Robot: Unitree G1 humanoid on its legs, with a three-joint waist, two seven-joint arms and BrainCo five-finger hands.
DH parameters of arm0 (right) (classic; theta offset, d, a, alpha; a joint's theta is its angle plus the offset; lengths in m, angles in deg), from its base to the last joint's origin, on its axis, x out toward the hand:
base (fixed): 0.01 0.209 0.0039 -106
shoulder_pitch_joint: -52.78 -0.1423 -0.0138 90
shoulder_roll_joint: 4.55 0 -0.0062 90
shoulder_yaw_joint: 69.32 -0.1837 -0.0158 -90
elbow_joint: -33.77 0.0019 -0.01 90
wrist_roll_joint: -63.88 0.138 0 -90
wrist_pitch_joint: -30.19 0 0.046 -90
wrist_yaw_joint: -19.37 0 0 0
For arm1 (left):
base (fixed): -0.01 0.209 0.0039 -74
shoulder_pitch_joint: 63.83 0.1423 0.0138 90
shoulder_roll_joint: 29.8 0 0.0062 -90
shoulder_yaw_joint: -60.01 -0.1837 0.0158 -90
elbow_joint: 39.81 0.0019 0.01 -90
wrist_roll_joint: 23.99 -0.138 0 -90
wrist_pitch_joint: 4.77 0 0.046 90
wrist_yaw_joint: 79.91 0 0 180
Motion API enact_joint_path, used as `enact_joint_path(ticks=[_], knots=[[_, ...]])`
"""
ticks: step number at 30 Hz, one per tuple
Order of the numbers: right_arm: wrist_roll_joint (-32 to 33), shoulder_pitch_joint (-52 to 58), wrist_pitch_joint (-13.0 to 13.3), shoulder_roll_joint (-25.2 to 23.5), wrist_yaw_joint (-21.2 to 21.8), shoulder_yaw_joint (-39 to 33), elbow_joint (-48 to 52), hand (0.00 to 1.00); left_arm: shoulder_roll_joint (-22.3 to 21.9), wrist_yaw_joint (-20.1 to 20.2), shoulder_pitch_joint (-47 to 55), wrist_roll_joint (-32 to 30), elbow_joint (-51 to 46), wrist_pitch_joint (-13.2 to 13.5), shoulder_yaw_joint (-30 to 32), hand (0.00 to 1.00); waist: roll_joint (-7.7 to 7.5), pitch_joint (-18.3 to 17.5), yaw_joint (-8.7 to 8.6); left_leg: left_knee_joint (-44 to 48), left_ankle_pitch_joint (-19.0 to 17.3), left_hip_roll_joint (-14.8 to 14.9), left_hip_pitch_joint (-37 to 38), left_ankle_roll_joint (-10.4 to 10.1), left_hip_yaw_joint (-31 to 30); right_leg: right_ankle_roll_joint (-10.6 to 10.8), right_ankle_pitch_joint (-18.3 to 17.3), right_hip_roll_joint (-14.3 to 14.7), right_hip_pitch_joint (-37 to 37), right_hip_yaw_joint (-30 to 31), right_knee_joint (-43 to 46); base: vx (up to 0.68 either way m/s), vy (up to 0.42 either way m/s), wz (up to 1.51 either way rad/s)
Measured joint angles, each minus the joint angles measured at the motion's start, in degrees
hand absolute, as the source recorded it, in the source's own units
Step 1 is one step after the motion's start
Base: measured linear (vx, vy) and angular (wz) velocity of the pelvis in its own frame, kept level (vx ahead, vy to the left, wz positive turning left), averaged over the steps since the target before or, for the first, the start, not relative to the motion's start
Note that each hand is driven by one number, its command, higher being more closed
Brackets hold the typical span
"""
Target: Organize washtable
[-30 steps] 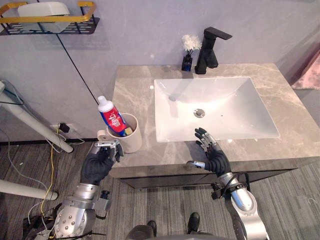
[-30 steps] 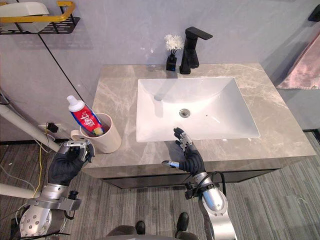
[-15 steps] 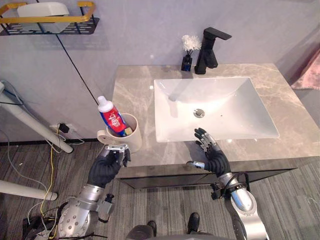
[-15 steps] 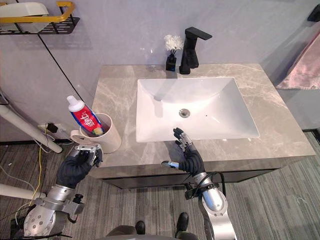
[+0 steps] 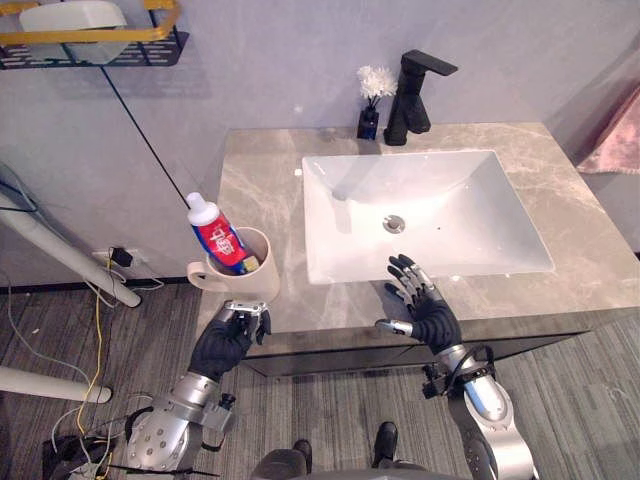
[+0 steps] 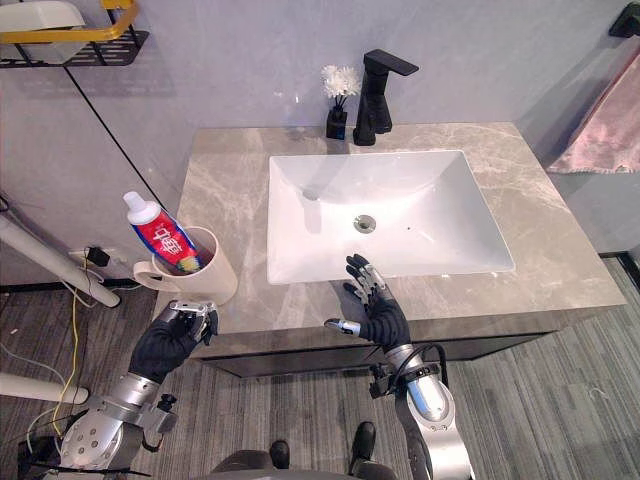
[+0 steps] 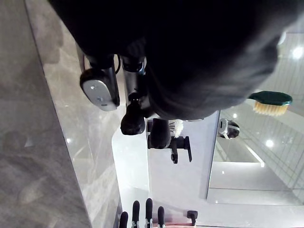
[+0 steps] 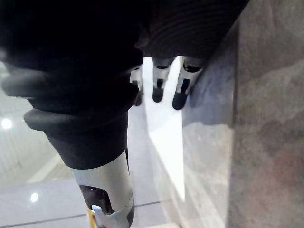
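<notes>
Left hand (image 5: pixel 225 343) is curling fingers on nothing, mug (image 5: pixel 262 278) just beyond fingertips. Right hand (image 5: pixel 428 318) is holding fingers straight, empty, sink (image 5: pixel 440 215) ahead.

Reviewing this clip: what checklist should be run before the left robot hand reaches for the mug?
1. Mug upright on the countertop's left front corner: ok.
2. Toothpaste tube seated in mug: ok, leaning.
3. Left robot hand empty: ok.
4. Left robot hand opened for grasping: not ok, fingers curled above the front edge.
5. Right robot hand clear of mug: ok, open beside the sink.
6. Mug base fully on countertop: cannot tell.
</notes>
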Motion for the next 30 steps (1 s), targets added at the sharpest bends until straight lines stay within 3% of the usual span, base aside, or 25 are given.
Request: enact_joint_path(ticks=[10,30], knots=[[0.1,-0.2,-0.4,0.6,1.2,-1.0,1.6,0.00,-0.1,-0.2,-2.7,-2.8,2.3,-0.3,2.0,1.00,-1.00,0.9,0.02,1.6,-1.2,0.2,-1.4,0.2,0.6,0.1,0.1,0.1,-1.0,0.5,0.0,0.00,0.004,-0.02],[0.2,0.1,-1.2,0.6,2.7,-2.5,3.1,0.00,-0.1,-1.2,-5.7,-7.3,4.5,-0.2,8.1,1.00,-0.87,2.5,0.05,2.3,-2.1,0.1,-1.6,0.5,1.2,0.1,0.2,0.1,-1.0,0.8,0.0,0.00,0.002,-0.01]])
